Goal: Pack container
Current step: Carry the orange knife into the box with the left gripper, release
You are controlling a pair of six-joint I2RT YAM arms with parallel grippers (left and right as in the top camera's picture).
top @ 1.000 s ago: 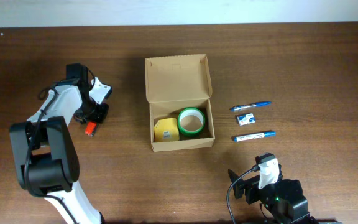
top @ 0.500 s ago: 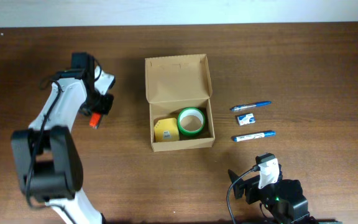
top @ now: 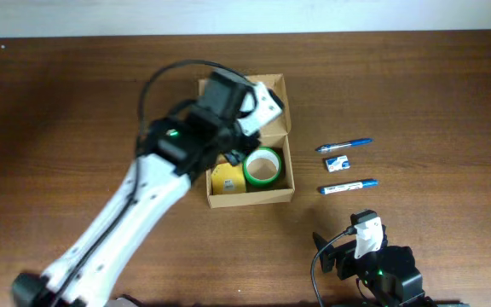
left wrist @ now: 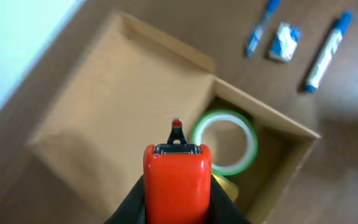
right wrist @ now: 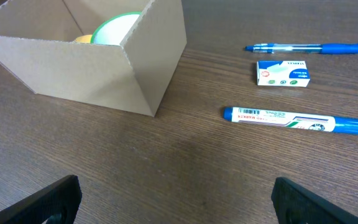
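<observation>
Left arm hangs over the open cardboard mailer box with a small red stapler in its jaws

The left gripper (left wrist: pixel 176 200) has its jaws closed on the red stapler (left wrist: pixel 176 177), above the seam between lid and compartment. The cardboard mailer box (top: pixel 252 197) sits mid-tabletop (top: pixel 416 85), its flap lid laid back at 12 o'clock. Inside it, a green tape roll (top: pixel 262 167) lies on the 3 o'clock side and a yellow item (top: pixel 226 182) on the 9 o'clock side. At 3 o'clock from the box lie a blue pen (top: pixel 343 146), a small white-and-blue packet (top: pixel 337 164) and a blue marker (top: pixel 348 186). The right gripper (right wrist: pixel 176 190), at 5 o'clock from the box, has its jaws spread wide with nothing between them
</observation>
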